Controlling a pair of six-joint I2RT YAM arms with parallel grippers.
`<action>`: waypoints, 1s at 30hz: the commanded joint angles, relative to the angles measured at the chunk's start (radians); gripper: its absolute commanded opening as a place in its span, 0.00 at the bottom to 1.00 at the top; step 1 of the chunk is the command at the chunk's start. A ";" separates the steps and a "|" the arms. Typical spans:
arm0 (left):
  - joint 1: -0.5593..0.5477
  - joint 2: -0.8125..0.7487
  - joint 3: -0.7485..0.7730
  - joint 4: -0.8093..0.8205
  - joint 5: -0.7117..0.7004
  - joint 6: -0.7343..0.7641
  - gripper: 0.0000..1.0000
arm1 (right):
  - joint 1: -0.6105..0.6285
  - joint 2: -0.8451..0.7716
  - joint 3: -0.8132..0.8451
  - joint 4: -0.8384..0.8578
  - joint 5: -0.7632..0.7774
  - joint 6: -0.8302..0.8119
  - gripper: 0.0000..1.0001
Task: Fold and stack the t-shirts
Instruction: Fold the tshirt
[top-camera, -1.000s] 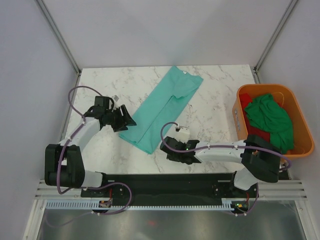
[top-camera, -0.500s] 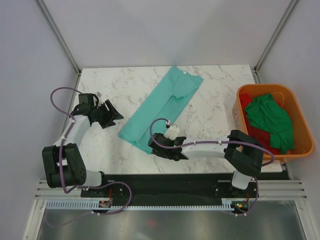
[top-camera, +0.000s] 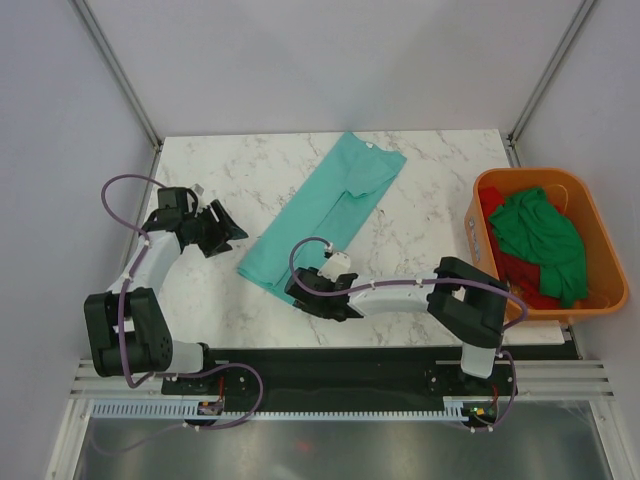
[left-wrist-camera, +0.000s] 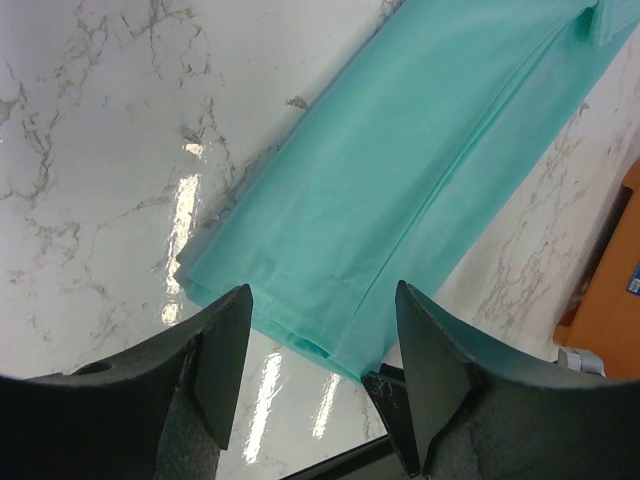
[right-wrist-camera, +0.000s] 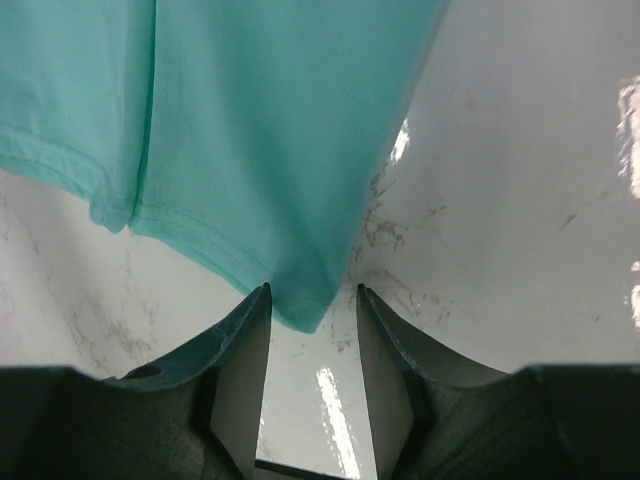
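The light teal cloth t-shirt (top-camera: 330, 210) lies folded diagonally on the marble table (top-camera: 220, 170). The right gripper (right-wrist-camera: 312, 300) straddles its near corner, jaws part-open, holding nothing; the left gripper (left-wrist-camera: 320, 300) gapes empty. A shallow pinch could miss layers.

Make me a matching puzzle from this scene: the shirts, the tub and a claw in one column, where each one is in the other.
1. teal t-shirt
2. green t-shirt
3. orange tub
4. right claw

A. at the right edge of the marble table
B. open at the teal t-shirt's near corner
C. heaped in the orange tub
D. lying in a long strip on the marble table

Pairs: 1-D, 2-C, 3-A, 4-B
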 joint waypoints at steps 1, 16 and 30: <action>0.001 -0.038 -0.003 0.011 0.025 0.018 0.67 | 0.015 0.027 0.038 -0.019 -0.023 0.030 0.47; -0.065 -0.099 -0.030 0.016 0.102 0.032 0.66 | 0.029 -0.094 -0.104 -0.098 -0.007 -0.072 0.00; -0.537 -0.228 -0.282 0.052 -0.030 -0.146 0.67 | 0.023 -0.713 -0.586 -0.407 -0.098 -0.181 0.05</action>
